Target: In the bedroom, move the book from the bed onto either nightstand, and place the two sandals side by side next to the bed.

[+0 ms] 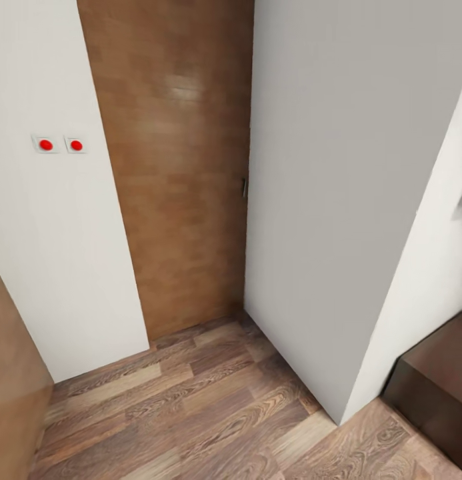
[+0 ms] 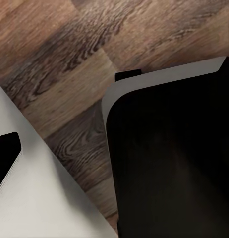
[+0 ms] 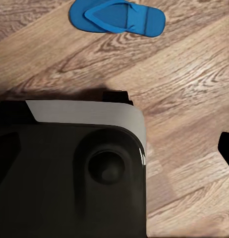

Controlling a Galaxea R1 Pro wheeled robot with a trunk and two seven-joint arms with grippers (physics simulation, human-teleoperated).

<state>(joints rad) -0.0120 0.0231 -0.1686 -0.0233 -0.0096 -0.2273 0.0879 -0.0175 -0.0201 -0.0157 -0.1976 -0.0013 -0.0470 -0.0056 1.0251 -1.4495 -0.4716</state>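
I faced a brown door point(image 1: 177, 167) between white walls point(image 1: 337, 167); one sandal point(image 3: 117, 17) lay on the floor point(image 3: 189, 89). My end effectors' opening I couldn't tell.

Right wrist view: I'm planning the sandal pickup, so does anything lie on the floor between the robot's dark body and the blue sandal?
Nothing visible does. The blue sandal lies flat on the wood-plank floor, and only bare planks separate it from the robot's dark base. The gripper's fingers cannot be made out here.

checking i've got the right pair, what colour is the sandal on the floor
Bright blue, sole and straps alike; the sandal shows best in the right wrist view.
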